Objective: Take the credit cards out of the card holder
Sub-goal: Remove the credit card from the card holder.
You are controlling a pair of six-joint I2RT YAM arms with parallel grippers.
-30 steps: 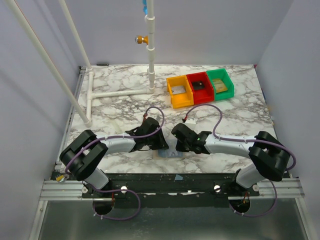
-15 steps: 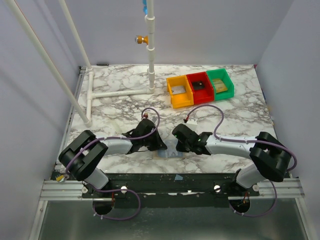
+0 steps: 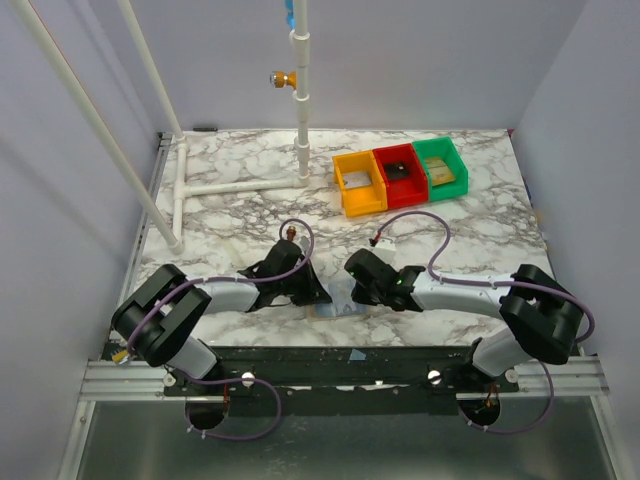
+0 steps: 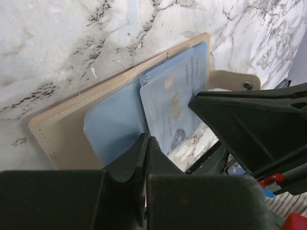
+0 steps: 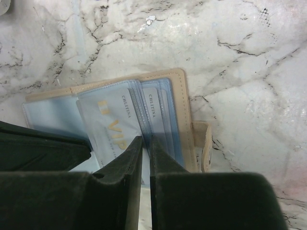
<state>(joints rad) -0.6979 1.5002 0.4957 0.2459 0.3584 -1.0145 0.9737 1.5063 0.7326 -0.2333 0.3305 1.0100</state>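
The card holder lies open near the table's front edge, between my two grippers. It is tan with pale blue plastic sleeves. A blue credit card marked VIP sticks partway out of its sleeve. My left gripper is shut, its tips down on the sleeve beside that card, with nothing seen between them. My right gripper is nearly closed on the credit card's edge, next to several more sleeved cards. From above, the left gripper and right gripper hide most of the holder.
Yellow, red and green bins stand in a row at the back right. A white pipe frame stands at the back left. The holder's snap tab lies on the marble. The table's front edge runs just in front of the holder.
My left gripper's jaws have closed, and the left arm has drawn slightly left. The right gripper has barely moved, keeping its narrow grip.
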